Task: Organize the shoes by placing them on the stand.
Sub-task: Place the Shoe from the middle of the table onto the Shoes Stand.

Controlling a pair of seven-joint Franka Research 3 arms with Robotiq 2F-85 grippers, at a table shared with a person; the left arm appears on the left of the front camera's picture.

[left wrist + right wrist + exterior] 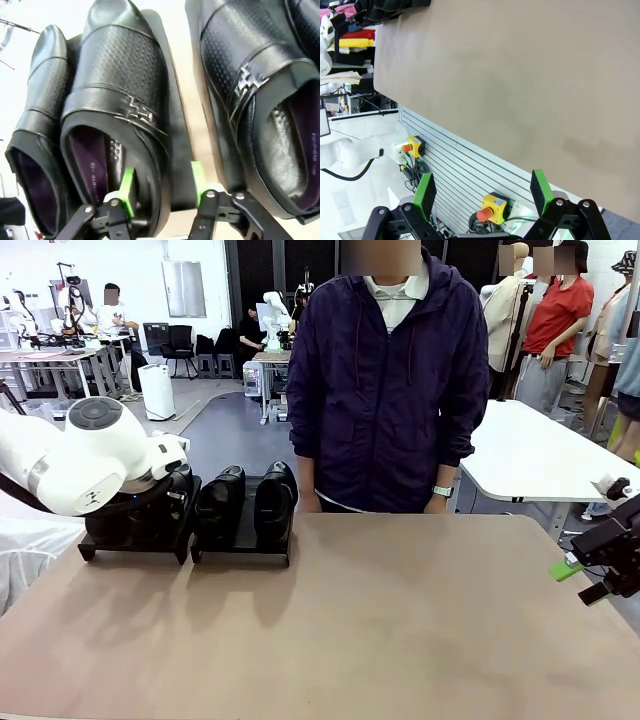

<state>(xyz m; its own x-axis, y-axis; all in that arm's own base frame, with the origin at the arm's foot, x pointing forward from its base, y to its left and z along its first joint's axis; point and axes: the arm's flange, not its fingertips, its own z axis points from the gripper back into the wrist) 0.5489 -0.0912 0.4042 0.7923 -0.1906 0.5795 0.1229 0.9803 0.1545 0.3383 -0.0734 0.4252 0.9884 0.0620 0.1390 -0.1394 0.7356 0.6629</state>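
My left gripper (162,187) hangs low over the left end of the stand, and its jaws stand partly apart, straddling the side wall at the heel of the nearest shoe (117,125): one green pad sits inside the shoe's purple-lined opening, the other (197,181) outside it over the matte black tray (175,150). I cannot tell whether either pad presses on the leather, so I cannot say the shoe is held. This shoe rests on the tray with its toe pointing away from my fingers, a metal buckle across its perforated vamp. Just beside it, on the inner-pad side, lies its mate (37,125), the two touching along their sides. Past the outer pad, across a narrow strip of table (192,65), another perforated shoe (255,100) lies on the neighbouring tray. From the front, my left arm covers the left tray (135,540), while the right tray (240,552) carries two shoes (248,502) side by side, near the far edge of the table. The person (390,380) stands just beyond that edge, well behind the stand. My right gripper (482,192) is far off to the other side, past the table's right edge, its jaws spread wide and empty, with emergency-stop boxes (492,207) on a slatted wall beneath its fingers.
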